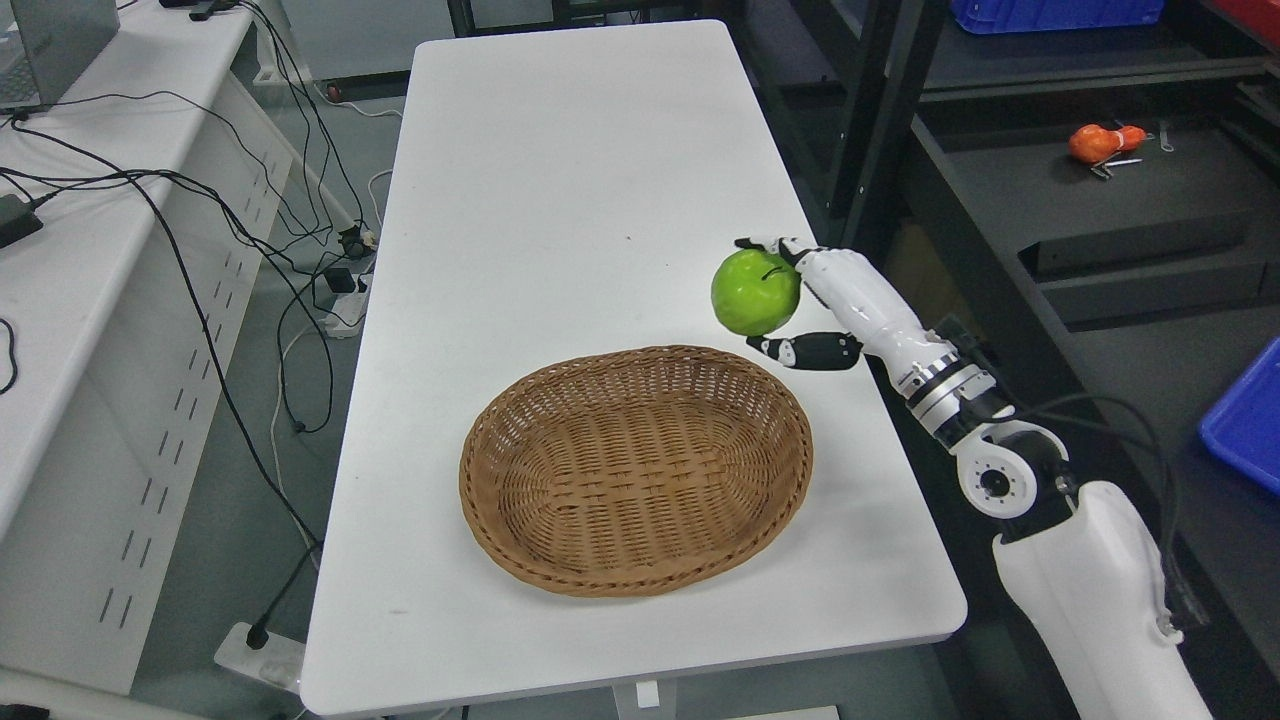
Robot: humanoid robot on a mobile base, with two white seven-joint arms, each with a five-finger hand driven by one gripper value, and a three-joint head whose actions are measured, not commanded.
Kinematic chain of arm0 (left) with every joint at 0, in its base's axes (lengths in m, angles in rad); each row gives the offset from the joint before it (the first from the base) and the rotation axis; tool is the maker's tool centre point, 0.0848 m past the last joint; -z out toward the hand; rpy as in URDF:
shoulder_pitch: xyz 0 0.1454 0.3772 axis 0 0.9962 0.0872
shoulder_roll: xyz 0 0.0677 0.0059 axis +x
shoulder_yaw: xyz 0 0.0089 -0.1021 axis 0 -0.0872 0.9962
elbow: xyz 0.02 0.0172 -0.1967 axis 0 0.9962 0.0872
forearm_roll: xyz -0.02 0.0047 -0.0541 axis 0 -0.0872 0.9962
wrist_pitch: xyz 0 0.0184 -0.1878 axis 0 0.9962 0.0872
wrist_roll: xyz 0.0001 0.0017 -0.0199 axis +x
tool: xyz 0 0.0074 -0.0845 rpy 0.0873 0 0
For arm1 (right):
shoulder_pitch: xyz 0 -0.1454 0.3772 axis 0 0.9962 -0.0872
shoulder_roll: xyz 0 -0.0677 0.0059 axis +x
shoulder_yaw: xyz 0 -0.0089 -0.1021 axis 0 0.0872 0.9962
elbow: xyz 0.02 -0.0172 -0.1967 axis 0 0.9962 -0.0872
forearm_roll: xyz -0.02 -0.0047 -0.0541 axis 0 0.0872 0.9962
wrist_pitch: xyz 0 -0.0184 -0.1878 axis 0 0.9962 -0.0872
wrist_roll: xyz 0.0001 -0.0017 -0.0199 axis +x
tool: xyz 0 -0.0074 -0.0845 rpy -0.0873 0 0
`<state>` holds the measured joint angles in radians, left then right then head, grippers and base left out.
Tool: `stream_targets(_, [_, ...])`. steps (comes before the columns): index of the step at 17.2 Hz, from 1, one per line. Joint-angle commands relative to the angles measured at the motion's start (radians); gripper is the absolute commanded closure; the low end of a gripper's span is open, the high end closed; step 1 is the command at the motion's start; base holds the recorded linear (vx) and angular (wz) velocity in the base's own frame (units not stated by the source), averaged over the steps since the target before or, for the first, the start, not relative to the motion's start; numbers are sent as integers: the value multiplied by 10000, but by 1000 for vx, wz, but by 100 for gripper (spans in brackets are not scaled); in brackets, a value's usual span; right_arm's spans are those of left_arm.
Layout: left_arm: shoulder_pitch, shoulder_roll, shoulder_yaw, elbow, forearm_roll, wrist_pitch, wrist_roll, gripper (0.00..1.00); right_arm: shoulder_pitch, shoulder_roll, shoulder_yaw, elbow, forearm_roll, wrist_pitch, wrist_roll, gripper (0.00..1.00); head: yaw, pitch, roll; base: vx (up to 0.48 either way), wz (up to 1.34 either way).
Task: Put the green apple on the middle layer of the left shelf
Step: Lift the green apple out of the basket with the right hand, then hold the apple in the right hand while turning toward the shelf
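Observation:
A green apple (754, 291) is held in my right hand (775, 298), just above the right side of the white table (560, 180) and beyond the basket's far right rim. My fingers (762, 244) curl over its top and my thumb (805, 351) presses under it. My right arm comes in from the lower right. My left arm does not show. A dark metal shelf (1050, 140) stands to the right of the table.
An empty wicker basket (636, 468) sits on the near half of the table. An orange object (1102, 143) lies on the dark shelf. A blue bin (1245, 420) is at the right edge. A desk with cables (130, 180) stands left.

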<state>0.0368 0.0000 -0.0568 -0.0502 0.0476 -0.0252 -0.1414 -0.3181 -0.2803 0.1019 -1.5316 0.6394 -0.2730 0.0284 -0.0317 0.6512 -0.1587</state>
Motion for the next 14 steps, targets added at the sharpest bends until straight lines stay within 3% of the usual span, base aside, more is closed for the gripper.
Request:
stream_targets(1, [0, 175, 0, -4, 0, 7, 3, 0, 1109, 1299, -2077, -406, 171, 198, -1955, 100, 0, 0, 0, 0, 0])
stream_targets(8, [0, 175, 0, -4, 0, 7, 3, 0, 1493, 1882, -2323, -1586, 140, 903, -2002, 100, 0, 0, 0, -16, 0])
stream_targets(14, [0, 175, 0, -4, 0, 7, 3, 0, 2014, 2204, -2308, -1757, 110, 889, -2017, 100, 0, 0, 0, -158, -41])
